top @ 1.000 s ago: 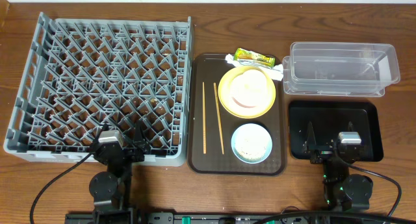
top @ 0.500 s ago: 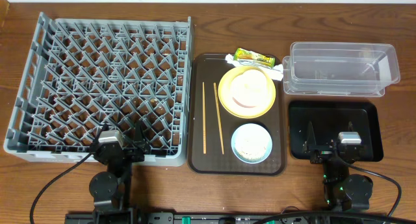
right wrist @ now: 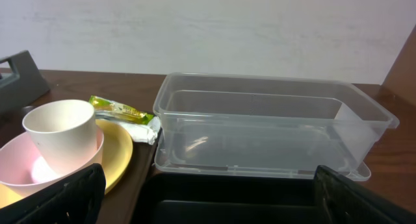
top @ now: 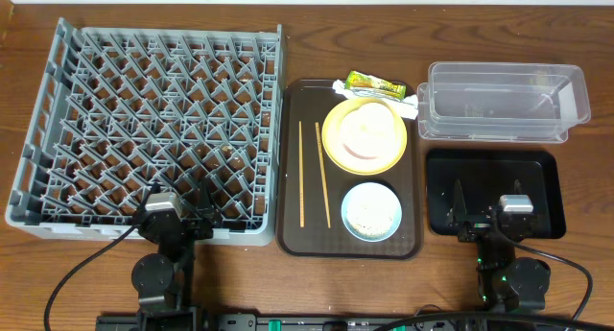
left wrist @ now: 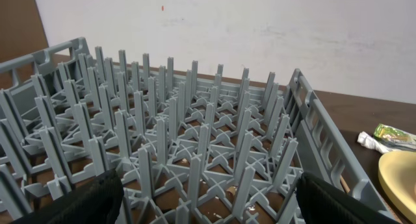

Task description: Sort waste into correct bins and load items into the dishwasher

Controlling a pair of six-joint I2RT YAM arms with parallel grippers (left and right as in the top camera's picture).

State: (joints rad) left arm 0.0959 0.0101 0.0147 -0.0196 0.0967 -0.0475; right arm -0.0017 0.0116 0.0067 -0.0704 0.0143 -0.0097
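The left arm's fingers (left wrist: 91,201) stand spread and empty over the near edge of the square grey plastic dish rack (top: 153,120). The right arm's fingers (right wrist: 55,198), also spread, hang over the shallow black rectangular tray (top: 537,168), the clear rectangular plastic tub (top: 499,101) just behind. Between, a dark brown serving tray (top: 291,206) holds two thin wooden chopsticks (top: 301,173), a yellow plate (top: 334,153) under a pink bowl (right wrist: 19,165), and a light blue bowl (top: 346,216) of white grains (top: 372,212).

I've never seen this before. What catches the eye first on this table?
The big grey dish rack dominates the left. In the middle, a dark brown tray carries a yellow plate with a pink bowl on it, a light blue bowl of rice and two chopsticks. On the right sit a clear tub and a black tray.
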